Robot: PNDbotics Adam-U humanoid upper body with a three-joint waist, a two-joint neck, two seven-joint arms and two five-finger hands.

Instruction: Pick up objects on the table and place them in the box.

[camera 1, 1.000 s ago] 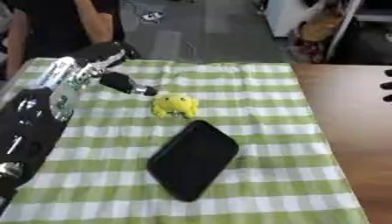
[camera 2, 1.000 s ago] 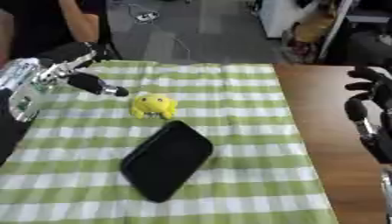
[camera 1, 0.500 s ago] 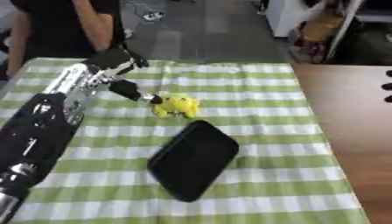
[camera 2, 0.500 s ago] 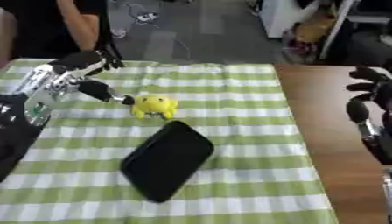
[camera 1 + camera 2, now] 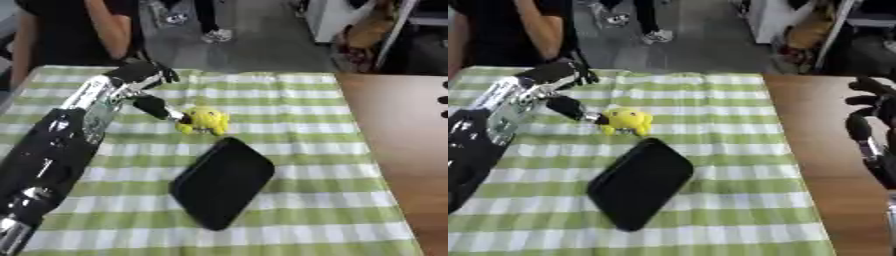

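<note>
Toy (image 5: pixel 206 120), yellow, lies on the green-checked cloth (image 5: pixel 289 120) just above centre frame. Left hand (image 5: pixel 143 75) sits at upper left of the toy; its thumb (image 5: pixel 158 107) reaches down-right, tip at the toy's left edge, contact not resolvable. Upper fingers (image 5: pixel 165 74) are curled above and apart from the toy, so the hand is wide open and holds nothing. Tray (image 5: pixel 222 181), black and flat, lies tilted just below the toy. Right hand (image 5: pixel 866 111) shows at the right edge over bare wood, fingers relaxed.
</note>
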